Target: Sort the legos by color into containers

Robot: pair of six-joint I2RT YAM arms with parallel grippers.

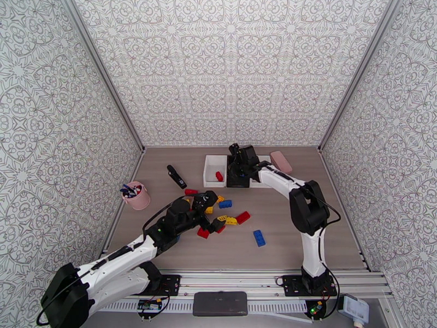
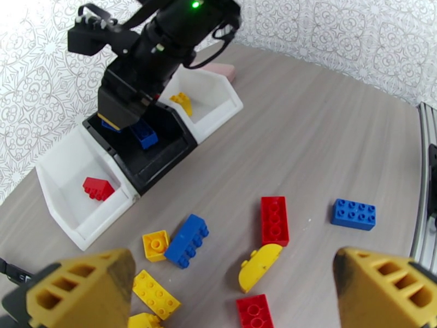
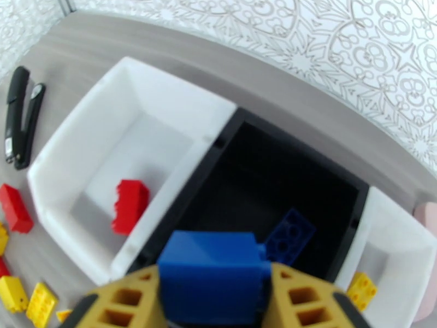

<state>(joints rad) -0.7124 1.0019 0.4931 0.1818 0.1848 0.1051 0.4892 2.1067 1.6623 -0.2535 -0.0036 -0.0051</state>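
right gripper (image 3: 213, 304) clamped on a blue brick (image 3: 210, 269) above the black tray (image 3: 306, 176), mid-frame; left gripper (image 2: 235, 274) spread wide over loose bricks (image 2: 187, 240), lower centre; red brick (image 3: 130, 206) in left-hand white tray (image 3: 82, 154)

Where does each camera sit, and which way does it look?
Top external: high behind the arms, looking down at the table; both arms show.
Left wrist: on the left arm, facing loose legos and the trays; the open left gripper frames the bottom.
Right wrist: on the right arm, looking into the black tray; right gripper holds a blue brick.
Shared: both wrist views show the red brick in a white tray.
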